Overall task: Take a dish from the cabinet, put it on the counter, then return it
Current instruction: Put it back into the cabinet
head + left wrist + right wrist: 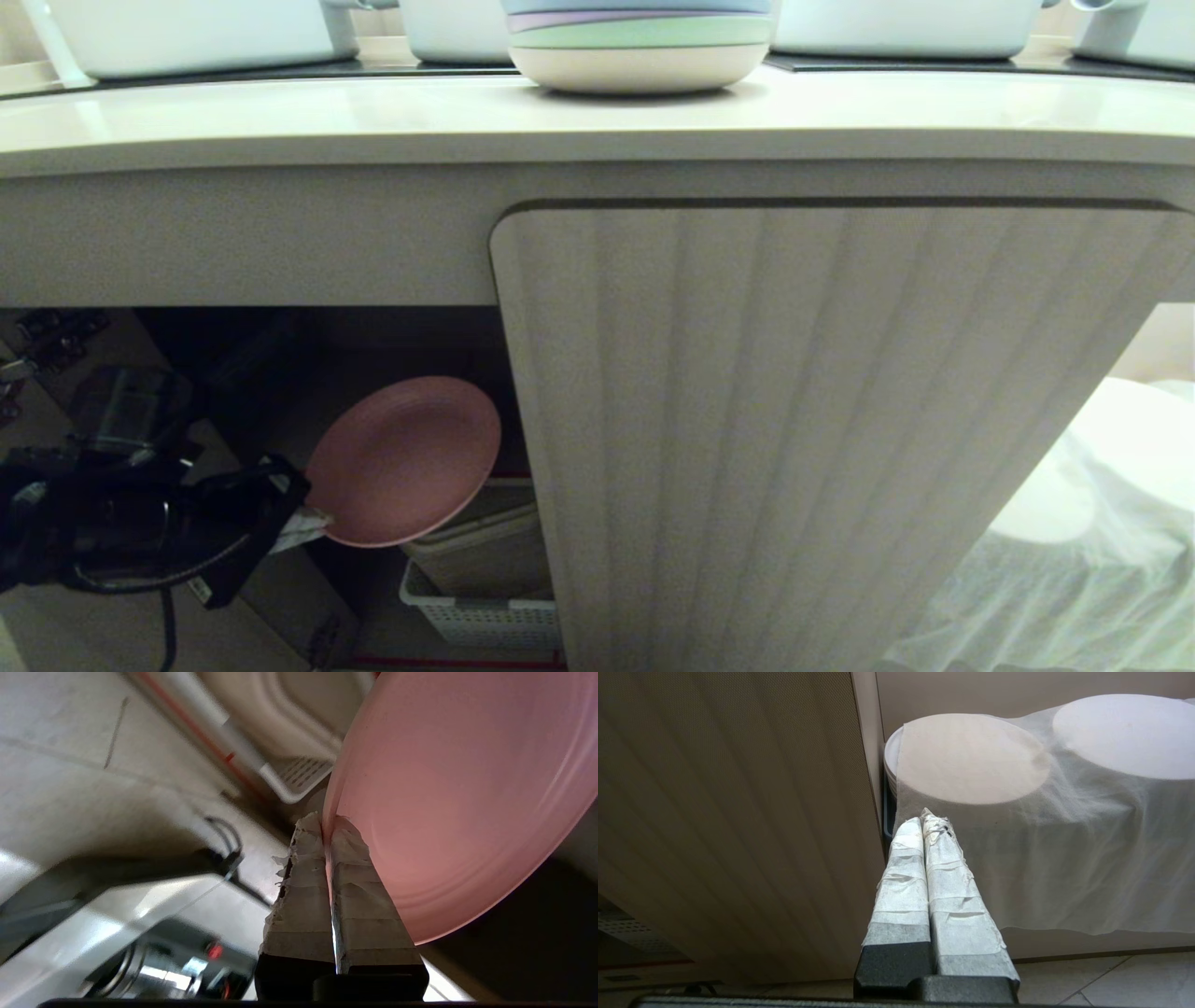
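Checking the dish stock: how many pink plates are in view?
1: the pink plate, pinched at its rim by the left gripper inside the open cabinet. Others may be hidden.

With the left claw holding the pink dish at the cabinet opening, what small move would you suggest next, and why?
Probably move the dish further into the cabinet, to put it back. The left claw is shut on its rim, the dish hangs tilted in the open bay above a white basket, and it has yet to be set down inside.
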### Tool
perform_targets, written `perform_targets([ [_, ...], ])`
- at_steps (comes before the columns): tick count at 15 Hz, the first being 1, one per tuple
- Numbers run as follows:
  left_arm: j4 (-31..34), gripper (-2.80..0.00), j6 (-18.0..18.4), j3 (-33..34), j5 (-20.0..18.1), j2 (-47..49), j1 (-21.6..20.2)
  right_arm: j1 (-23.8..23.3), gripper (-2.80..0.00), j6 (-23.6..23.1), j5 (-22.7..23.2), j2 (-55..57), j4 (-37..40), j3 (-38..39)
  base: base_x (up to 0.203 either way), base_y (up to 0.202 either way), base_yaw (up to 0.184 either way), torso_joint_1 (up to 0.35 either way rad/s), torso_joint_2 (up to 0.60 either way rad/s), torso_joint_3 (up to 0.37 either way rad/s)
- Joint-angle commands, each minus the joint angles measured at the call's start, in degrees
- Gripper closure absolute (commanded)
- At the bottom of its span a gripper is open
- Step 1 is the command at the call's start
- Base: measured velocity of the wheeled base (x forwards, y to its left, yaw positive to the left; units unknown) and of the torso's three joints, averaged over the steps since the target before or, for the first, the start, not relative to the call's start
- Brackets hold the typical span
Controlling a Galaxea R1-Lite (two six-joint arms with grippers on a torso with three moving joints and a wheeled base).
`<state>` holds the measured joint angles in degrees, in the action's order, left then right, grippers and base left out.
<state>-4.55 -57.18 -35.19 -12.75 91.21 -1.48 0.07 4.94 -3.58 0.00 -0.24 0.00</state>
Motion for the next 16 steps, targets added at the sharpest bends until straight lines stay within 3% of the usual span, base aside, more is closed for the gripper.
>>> perform_targets([
  [1, -2.22, 0.0, -0.47, 0.0, -0.08, 3.31, 0.0, 0.01, 0.0, -0.02, -0.03, 0.0, -0.02, 0.0, 0.0, 0.0, 0.0, 0.0, 0.0, 0.0],
  [10, -6.59, 0.0, -0.99, -0.86, 0.1, 6.48, -0.02, 0.01, 0.0, -0.02, -0.03, 0.0, -0.02, 0.0, 0.0, 0.0, 0.0, 0.0, 0.0, 0.0],
  [16, -6.0, 0.0, -1.3, -3.83, 0.62, 7.74, -0.02, 0.01, 0.0, -0.02, -0.03, 0.0, -0.02, 0.0, 0.0, 0.0, 0.0, 0.0, 0.0, 0.0],
])
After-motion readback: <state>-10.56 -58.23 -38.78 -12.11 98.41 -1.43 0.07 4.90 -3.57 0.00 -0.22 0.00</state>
